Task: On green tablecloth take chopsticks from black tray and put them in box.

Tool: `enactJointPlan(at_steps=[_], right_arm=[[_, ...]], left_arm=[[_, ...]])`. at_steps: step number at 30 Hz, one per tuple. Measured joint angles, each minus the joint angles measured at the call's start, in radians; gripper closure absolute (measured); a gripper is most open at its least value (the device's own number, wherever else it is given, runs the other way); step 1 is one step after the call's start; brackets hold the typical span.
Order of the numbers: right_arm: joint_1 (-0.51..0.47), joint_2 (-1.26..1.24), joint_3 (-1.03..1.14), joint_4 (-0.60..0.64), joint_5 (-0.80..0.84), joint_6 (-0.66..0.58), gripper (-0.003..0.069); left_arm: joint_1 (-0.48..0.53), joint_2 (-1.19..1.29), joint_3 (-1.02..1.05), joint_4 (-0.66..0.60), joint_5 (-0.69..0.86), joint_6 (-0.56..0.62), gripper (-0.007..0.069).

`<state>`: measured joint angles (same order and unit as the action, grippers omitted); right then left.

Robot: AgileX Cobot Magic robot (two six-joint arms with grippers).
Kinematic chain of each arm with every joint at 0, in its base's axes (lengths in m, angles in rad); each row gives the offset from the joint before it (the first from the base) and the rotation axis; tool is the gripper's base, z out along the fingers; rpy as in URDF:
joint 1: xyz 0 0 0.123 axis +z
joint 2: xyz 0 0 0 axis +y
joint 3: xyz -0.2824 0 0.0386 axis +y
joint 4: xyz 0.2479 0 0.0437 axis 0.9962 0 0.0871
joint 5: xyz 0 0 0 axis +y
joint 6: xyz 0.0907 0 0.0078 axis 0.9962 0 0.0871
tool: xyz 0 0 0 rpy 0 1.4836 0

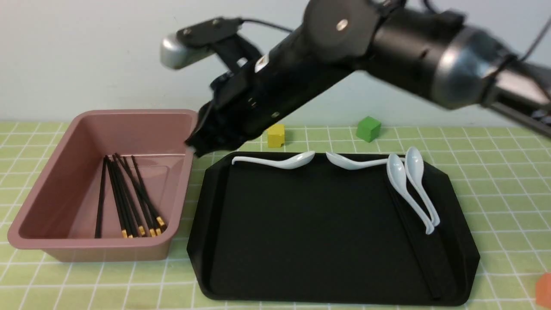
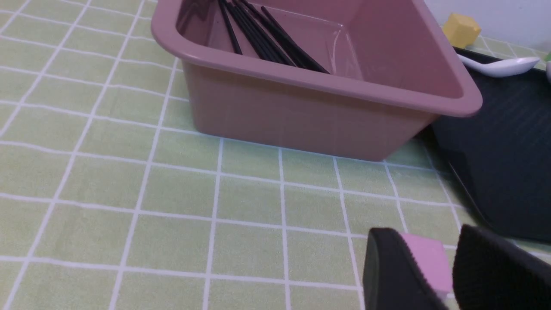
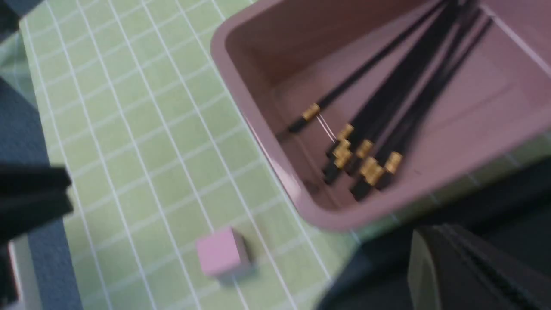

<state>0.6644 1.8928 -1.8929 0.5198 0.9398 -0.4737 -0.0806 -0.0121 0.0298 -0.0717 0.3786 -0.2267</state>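
The pink box stands on the green tablecloth at the left and holds several black chopsticks with gold bands toward me. It shows in both wrist views, with the chopsticks inside. The black tray lies to its right. A dark pair of chopsticks lies along the tray's right side. My right gripper hangs over the box's far-right corner, blurred, jaws together, nothing seen in them. My left gripper is open, low over the cloth.
Several white spoons lie along the tray's far and right edges. A yellow cube and a green cube sit behind the tray. A pink cube lies on the cloth beyond my left fingers. An orange object is at the right edge.
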Motion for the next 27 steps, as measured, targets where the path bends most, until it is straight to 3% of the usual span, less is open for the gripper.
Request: enactJointPlan(at_steps=[6,15,21,27], right_arm=[[-0.104,-0.205,-0.004,-0.225,0.264,0.094,0.0661],[-0.276,-0.481,0.105,-0.604,0.320,0.362,0.0657],[-0.367,-0.742,0.326,-0.664,0.322,0.417,0.0657],[-0.385,-1.023,0.636,-0.665,0.326,0.444,0.0654]], left_arm=[[0.000,0.000,0.000,0.000,0.000,0.000,0.0388],[0.000,0.000,0.000,0.000,0.000,0.000,0.0388],[0.000,0.000,0.000,0.000,0.000,0.000,0.0386],[0.000,0.000,0.000,0.000,0.000,0.000,0.0386]])
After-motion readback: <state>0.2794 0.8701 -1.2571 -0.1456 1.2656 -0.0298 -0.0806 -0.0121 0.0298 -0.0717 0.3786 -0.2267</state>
